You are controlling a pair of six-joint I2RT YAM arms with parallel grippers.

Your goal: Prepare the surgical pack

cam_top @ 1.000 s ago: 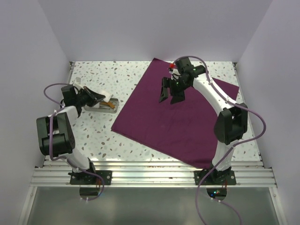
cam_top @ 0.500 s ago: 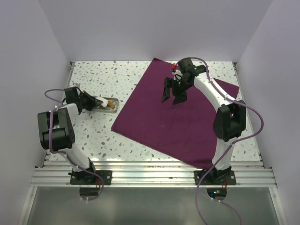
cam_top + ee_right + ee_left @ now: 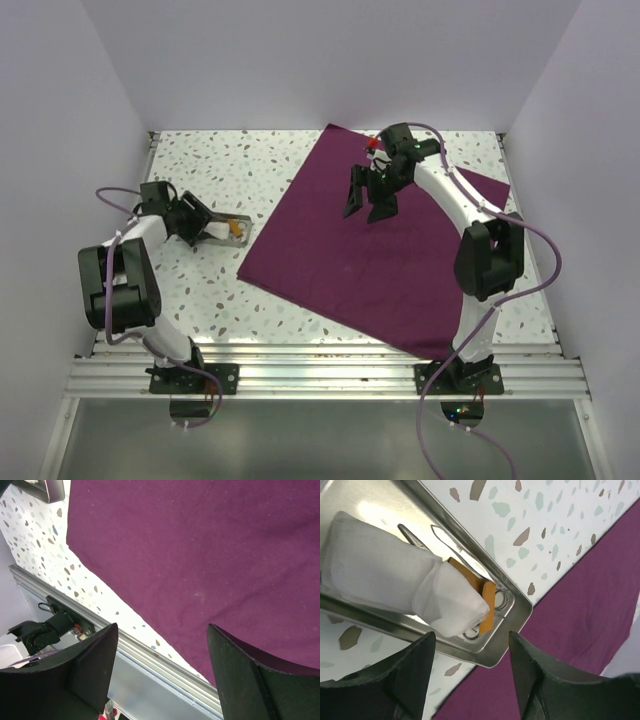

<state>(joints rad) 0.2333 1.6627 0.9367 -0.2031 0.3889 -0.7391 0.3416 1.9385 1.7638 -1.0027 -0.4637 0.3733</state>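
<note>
Cloth (image 3: 380,260): one plum-purple sheet, spread flat on the speckled table (image 3: 210,165) and turned so its corners point toward the table's edges; it covers the middle and right of the surface. Tray (image 3: 241,232): small, shiny metal, on bare table just beside the cloth's left edge, with a thin strip of tabletop between them in your top view. Contents, as your left wrist camera gives them: white gauze (image 3: 385,575), folded, lying lengthwise in the tray and over the instruments (image 3: 417,536), whose metal finger loops show at the corner nearest the cloth; an orange tab (image 3: 489,607) pokes out from under the gauze's end. Left gripper (image 3: 208,226): low at the tray, jaws well apart, nothing between them; you see the tray's near wall through the gap. Whether its fingers touch the tray you cannot tell. Right gripper (image 3: 368,205): raised above the far half of the cloth, fingers pointing down, jaws wide, holding nothing. Its wrist view shows you flat purple fabric between the fingers, then a strip of table and the metal rail (image 3: 165,672) at the near edge. Neither gripper touches the cloth.
</note>
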